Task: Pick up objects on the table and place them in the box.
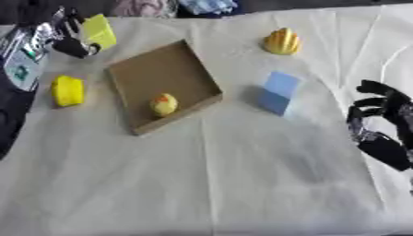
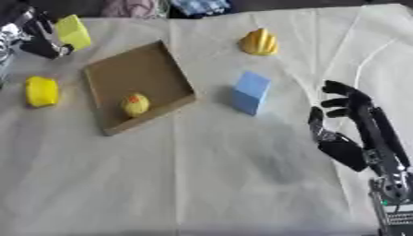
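A shallow cardboard box (image 1: pixel 158 69) lies askew left of centre, and a small yellow duck (image 1: pixel 164 104) sits in its near corner. At the far left my left hand (image 1: pixel 71 45) is curled on a yellow-green block (image 1: pixel 100 30), held just beyond the box's far left corner. A yellow rounded object (image 1: pixel 67 91) lies on the cloth left of the box. A yellow ridged object (image 1: pixel 282 41) rests toward the far side, right of centre. A blue block (image 1: pixel 278 93) stands right of the box. My right hand (image 2: pixel 353 131) hovers open at the right edge, apart from the blue block.
A white creased cloth (image 1: pixel 242 175) covers the table. Bundled fabric items (image 1: pixel 208 5) lie along the far edge. The left arm's silver parts (image 1: pixel 28 44) occupy the upper left corner.
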Controlling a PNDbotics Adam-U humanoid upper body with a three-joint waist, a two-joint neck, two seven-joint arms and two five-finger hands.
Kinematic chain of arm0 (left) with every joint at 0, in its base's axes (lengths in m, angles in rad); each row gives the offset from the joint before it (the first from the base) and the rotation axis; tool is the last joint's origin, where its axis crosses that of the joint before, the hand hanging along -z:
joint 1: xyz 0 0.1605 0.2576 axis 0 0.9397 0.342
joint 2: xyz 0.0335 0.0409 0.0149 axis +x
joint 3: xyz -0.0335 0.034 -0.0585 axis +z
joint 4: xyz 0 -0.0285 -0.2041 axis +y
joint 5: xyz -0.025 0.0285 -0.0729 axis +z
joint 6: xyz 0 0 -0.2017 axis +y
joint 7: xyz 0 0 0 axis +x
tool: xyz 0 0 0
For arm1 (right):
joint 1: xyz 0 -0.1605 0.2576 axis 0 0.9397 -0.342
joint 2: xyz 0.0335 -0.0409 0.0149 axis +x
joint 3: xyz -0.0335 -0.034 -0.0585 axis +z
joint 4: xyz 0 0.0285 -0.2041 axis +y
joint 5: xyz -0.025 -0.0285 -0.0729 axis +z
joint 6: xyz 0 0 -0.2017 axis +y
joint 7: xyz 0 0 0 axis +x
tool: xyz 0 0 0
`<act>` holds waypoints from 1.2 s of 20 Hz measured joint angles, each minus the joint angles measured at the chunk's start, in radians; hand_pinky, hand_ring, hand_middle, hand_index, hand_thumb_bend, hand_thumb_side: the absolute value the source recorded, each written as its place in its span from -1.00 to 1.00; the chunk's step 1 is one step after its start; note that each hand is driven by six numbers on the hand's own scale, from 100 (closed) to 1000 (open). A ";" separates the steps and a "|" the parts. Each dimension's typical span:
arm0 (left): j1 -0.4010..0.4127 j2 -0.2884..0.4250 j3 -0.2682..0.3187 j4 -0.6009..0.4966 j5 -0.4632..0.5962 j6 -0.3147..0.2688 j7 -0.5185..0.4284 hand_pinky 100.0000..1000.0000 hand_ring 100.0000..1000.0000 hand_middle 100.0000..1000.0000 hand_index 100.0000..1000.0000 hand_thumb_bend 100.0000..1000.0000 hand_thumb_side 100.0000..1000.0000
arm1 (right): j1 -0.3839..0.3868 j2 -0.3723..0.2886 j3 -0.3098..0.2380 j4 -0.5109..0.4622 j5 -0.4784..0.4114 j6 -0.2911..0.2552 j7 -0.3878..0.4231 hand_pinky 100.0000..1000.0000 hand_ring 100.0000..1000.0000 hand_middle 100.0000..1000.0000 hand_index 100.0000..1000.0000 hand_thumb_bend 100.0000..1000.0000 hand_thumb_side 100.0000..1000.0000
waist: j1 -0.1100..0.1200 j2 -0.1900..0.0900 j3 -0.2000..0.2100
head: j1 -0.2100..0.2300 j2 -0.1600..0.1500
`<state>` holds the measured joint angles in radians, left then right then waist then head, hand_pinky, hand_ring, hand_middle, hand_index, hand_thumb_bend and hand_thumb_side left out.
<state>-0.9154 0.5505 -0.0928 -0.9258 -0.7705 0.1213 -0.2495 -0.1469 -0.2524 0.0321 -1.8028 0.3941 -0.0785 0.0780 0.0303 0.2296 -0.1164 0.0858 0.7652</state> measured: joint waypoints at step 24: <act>0.053 -0.014 -0.088 -0.056 -0.083 -0.019 -0.166 0.42 0.36 0.47 0.61 0.27 -0.49 | -0.003 0.000 0.000 0.001 0.000 0.000 0.000 0.28 0.41 0.56 0.76 -1.00 -0.42 | 0.004 0.000 0.006 | -0.006 0.000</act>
<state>-0.8626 0.5363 -0.1807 -0.9816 -0.8533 0.1024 -0.4158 -0.1497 -0.2521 0.0317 -1.8013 0.3940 -0.0784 0.0778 0.0343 0.2296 -0.1101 0.0800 0.7653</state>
